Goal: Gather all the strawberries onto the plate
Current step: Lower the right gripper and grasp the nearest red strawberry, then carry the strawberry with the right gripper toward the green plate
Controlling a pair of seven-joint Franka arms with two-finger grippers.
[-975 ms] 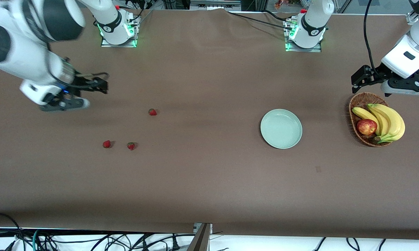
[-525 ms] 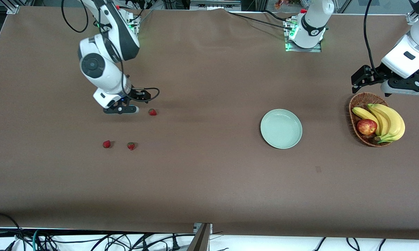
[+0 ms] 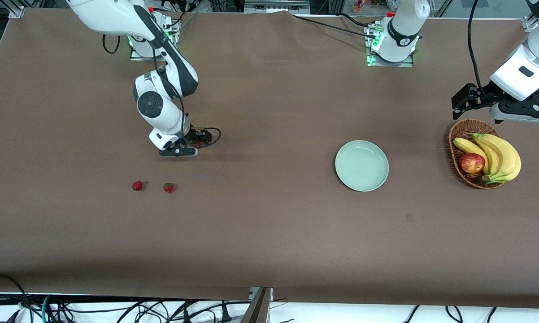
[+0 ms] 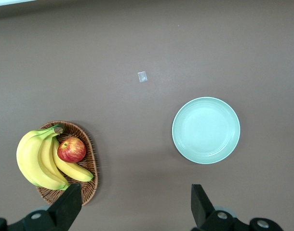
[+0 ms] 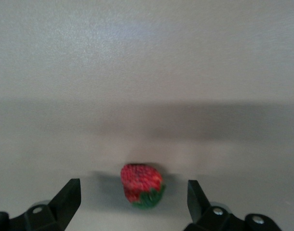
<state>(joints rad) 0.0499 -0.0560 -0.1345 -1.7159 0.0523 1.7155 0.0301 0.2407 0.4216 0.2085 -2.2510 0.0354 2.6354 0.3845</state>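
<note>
Three strawberries lie toward the right arm's end of the table. One strawberry (image 3: 197,145) sits between the spread fingers of my right gripper (image 3: 199,139), which is low over it; the right wrist view shows this berry (image 5: 141,185) untouched between the open fingers (image 5: 67,199). The other two strawberries (image 3: 137,185) (image 3: 169,188) lie nearer the front camera. The pale mint-green plate (image 3: 362,165) is empty; it also shows in the left wrist view (image 4: 206,130). My left gripper (image 3: 460,105) waits open and empty, up over the basket's edge.
A brown wicker basket (image 3: 458,134) with bananas (image 3: 498,154) and a red apple (image 3: 471,163) stands at the left arm's end, beside the plate. A small pale scrap (image 4: 142,76) lies on the brown table, nearer the front camera than the plate.
My right arm has swung in from the table's end and come down over the strawberry farthest from the front camera. The left arm, plate and the other berries have not moved.
</note>
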